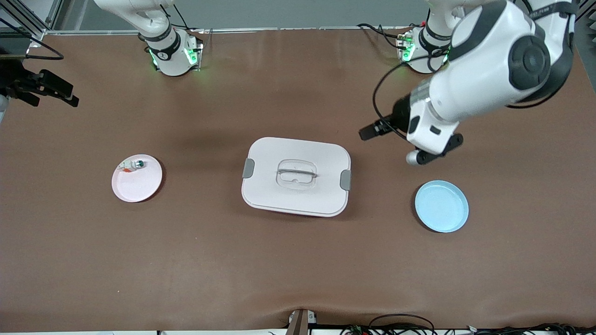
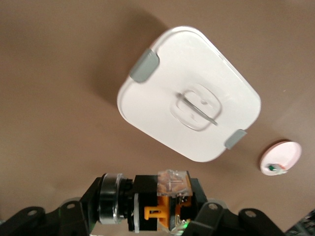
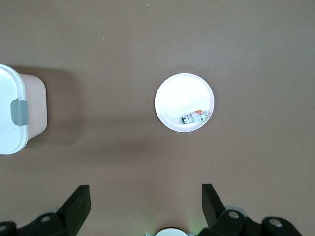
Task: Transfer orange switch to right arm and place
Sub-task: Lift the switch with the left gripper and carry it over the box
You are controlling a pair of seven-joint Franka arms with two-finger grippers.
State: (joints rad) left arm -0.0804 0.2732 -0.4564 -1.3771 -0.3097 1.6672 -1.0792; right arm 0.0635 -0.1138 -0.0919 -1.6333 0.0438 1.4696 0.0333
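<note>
Left gripper [image 2: 162, 206], clamped on the orange switch [image 2: 165, 199], hangs beside the blue plate [image 1: 441, 206]; right gripper [image 3: 145, 209] gapes empty. I fear a misaligned handover dropping it.

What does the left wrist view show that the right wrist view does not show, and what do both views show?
Only the left wrist view shows the orange switch held in the left gripper, and the box's whole lid with its handle. Only the right wrist view shows the open right gripper, high above the table. Both show the pink plate with its small white piece and the white box.
</note>
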